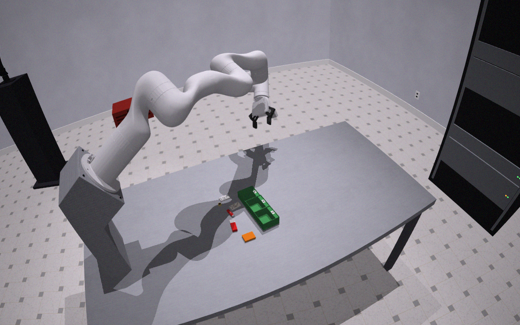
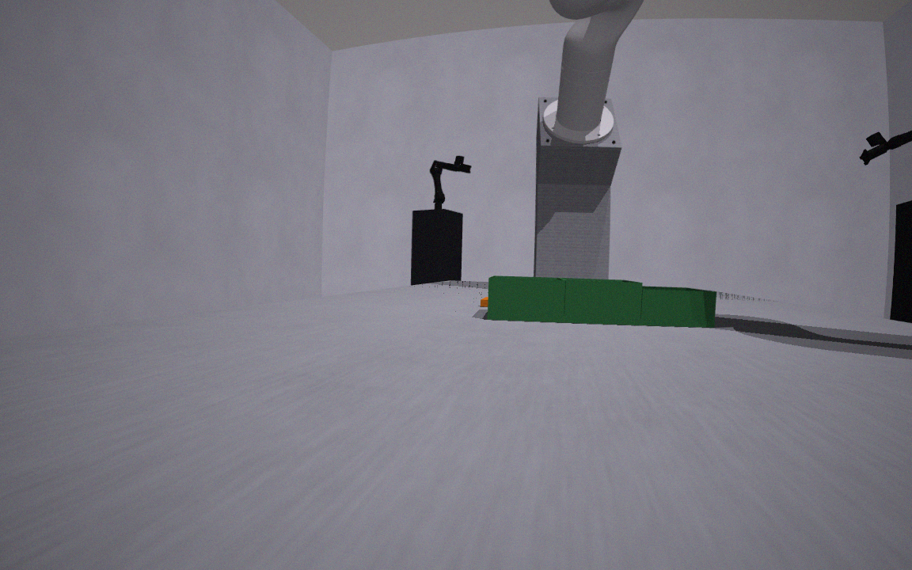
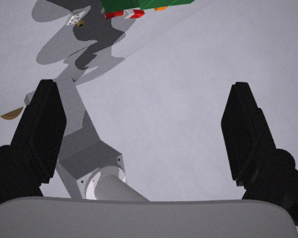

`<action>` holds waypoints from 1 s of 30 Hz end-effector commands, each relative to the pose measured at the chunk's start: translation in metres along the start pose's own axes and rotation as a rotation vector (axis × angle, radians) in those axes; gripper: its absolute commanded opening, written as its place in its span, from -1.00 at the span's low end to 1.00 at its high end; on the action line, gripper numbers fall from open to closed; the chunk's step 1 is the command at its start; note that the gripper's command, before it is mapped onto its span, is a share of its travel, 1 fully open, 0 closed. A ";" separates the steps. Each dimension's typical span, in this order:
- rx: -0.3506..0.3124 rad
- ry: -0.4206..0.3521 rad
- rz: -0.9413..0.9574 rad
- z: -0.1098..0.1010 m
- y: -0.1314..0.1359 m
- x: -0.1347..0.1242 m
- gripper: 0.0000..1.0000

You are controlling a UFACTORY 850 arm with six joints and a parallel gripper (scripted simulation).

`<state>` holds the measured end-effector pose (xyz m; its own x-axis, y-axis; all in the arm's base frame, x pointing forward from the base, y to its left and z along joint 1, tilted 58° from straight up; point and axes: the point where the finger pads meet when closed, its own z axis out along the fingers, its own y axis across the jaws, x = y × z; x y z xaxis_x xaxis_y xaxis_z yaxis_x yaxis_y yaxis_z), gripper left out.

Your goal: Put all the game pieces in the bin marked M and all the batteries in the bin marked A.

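A row of joined green bins (image 1: 270, 223) (image 2: 601, 301) stands near the middle of the grey table (image 1: 334, 169) (image 2: 374, 439) (image 3: 189, 71); the letters on its small white labels are too small to read. Left of the bins lie two white domino pieces (image 1: 224, 197) (image 1: 234, 206), a small dark and gold thing (image 1: 219, 205) (image 3: 80, 24), and two red batteries (image 1: 229, 212) (image 1: 233, 226). In the wrist view one domino (image 3: 76, 18) and the red batteries (image 3: 114, 14) (image 3: 137, 13) show. My gripper (image 1: 262, 120) (image 3: 144, 100) is open and empty, high above the table's far side, well away from the bins.
An orange block (image 1: 248, 236) (image 2: 484, 302) (image 3: 161, 8) lies near the bins' front end. The arm's grey pedestal (image 1: 88, 201) (image 2: 572, 212) stands at the table's left. A black rack (image 1: 496, 121) stands off the table to the right.
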<state>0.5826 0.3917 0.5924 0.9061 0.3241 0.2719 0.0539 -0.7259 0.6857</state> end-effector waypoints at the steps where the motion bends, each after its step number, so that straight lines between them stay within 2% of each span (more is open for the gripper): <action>1: 0.001 0.001 0.001 -0.001 0.001 0.000 1.00; 17: 0.001 0.001 0.001 -0.001 0.001 0.000 1.00; 18: 0.034 0.030 0.025 0.005 0.001 -0.005 -0.85; 21: 0.073 -0.047 -0.096 0.011 -0.010 -0.010 -0.85; 23: 0.111 -0.067 -0.137 0.021 -0.019 -0.019 -0.85; 30: 0.249 -0.136 -0.290 0.037 -0.036 -0.038 -0.85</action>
<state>0.5690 0.3857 0.5479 0.9072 0.4158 0.0648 0.2988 -0.7449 0.5966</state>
